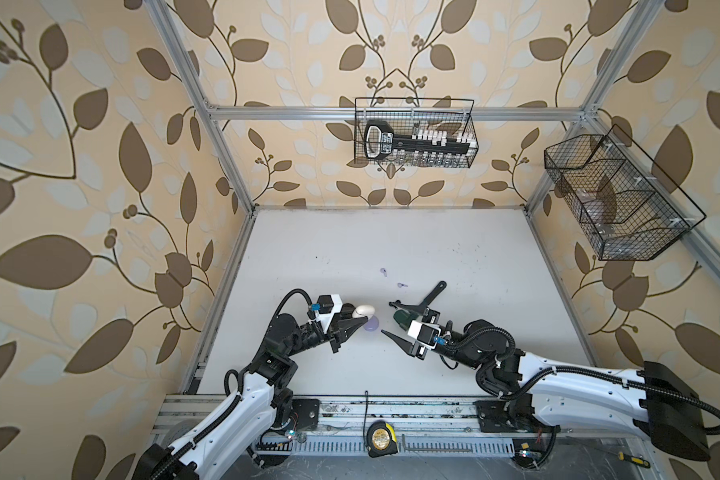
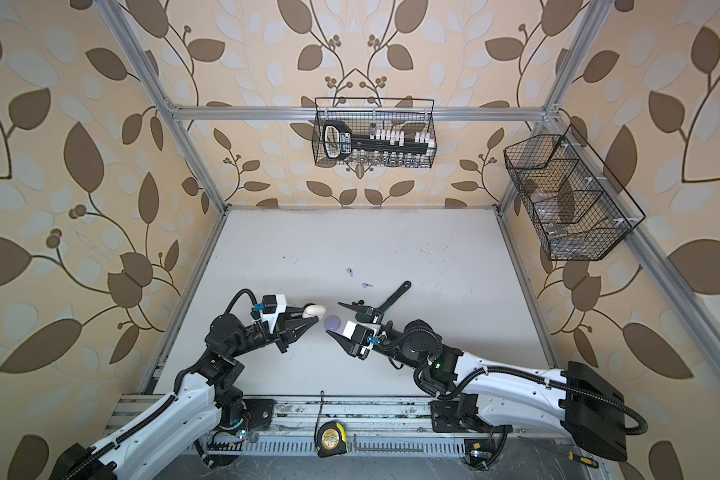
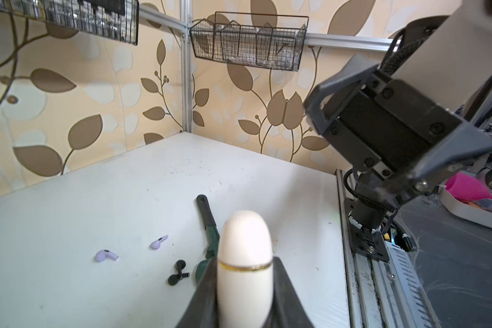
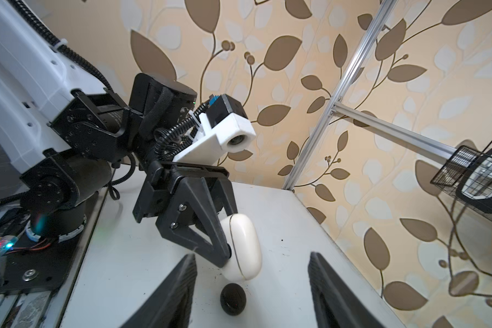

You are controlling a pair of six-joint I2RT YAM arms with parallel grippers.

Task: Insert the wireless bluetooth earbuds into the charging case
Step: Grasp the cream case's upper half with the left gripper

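My left gripper [image 3: 245, 261] is shut on a closed cream-white charging case [image 3: 245, 241] with a thin gold seam; in both top views it holds the case [image 1: 364, 310] well above the table. A lilac case [image 1: 371, 323] lies below its fingertips. My right gripper [image 4: 252, 255] faces it, open and empty [image 1: 386, 318]. A small black rounded object [image 4: 233, 298] lies on the table below my left gripper. Two lilac earbuds [image 3: 105, 255] [image 3: 158, 242] lie further back, and two black earbuds [image 3: 180, 264] lie by the dark green tool [image 3: 208, 224].
The green tool's handle [image 1: 433, 295] lies behind the right gripper. Two wire baskets hang on the walls, one at the back [image 1: 416, 133] and one on the right [image 1: 616, 195]. A tape measure [image 1: 380, 438] sits on the front rail.
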